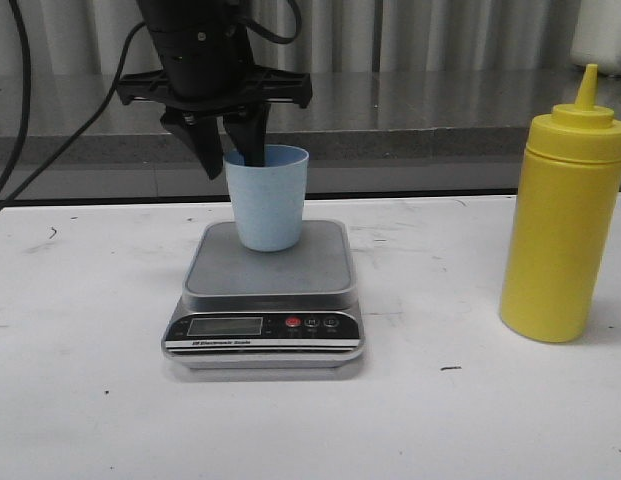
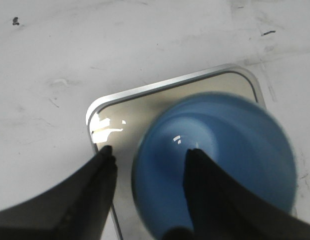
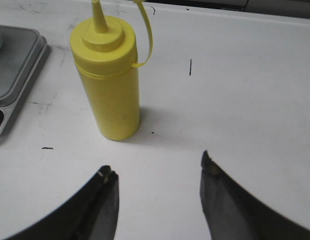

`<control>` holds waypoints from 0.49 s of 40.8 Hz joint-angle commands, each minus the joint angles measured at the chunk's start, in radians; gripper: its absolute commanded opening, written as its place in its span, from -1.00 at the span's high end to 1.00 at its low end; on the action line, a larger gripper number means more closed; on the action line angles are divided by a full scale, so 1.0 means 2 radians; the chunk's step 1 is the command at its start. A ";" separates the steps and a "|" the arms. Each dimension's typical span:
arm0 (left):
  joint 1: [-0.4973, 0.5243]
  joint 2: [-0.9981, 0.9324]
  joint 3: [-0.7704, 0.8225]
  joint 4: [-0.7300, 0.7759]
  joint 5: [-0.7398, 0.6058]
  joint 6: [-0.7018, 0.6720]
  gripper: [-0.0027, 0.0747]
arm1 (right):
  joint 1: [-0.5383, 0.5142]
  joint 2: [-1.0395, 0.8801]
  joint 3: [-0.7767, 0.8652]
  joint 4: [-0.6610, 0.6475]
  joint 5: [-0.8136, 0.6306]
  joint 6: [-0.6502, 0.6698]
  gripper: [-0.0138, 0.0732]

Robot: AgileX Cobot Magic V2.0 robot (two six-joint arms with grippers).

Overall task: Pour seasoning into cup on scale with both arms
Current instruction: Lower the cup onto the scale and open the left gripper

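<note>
Left gripper [image 1: 230, 160] straddles the matte blue cup's [image 1: 267, 200] rim, fingers apart, on the steel scale [image 1: 270, 262]. Right gripper [image 3: 157, 170] gapes near the yellow bottle [image 3: 111, 85].

Left claw lowered, right claw spread wide

The left claw [image 1: 228, 160] hangs at a tilt from twelve o'clock, fingers parted; the right claw [image 3: 158, 172] hovers with fingers wide apart, gripping nothing.
</note>
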 commanded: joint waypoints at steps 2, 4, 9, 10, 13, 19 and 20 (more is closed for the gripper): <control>-0.004 -0.033 -0.021 0.003 -0.009 -0.004 -0.17 | 0.000 0.005 -0.013 -0.002 -0.033 -0.004 -0.24; -0.004 -0.039 -0.027 0.012 -0.002 -0.004 -0.17 | 0.000 0.005 -0.013 -0.002 -0.033 -0.004 -0.24; -0.004 -0.066 -0.035 0.039 0.025 -0.003 -0.16 | 0.000 0.005 -0.013 -0.002 -0.033 -0.004 -0.24; -0.004 -0.073 -0.035 0.048 0.031 -0.003 -0.16 | 0.000 0.005 -0.013 -0.002 -0.033 -0.004 -0.24; -0.004 -0.100 -0.034 0.067 0.049 -0.002 -0.16 | 0.000 0.005 -0.013 -0.002 -0.033 -0.004 -0.24; -0.007 -0.179 0.000 0.069 0.061 0.046 -0.16 | 0.000 0.005 -0.013 -0.002 -0.033 -0.004 -0.24; -0.008 -0.193 0.011 0.069 0.059 0.051 -0.16 | 0.000 0.005 -0.013 -0.002 -0.033 -0.004 -0.24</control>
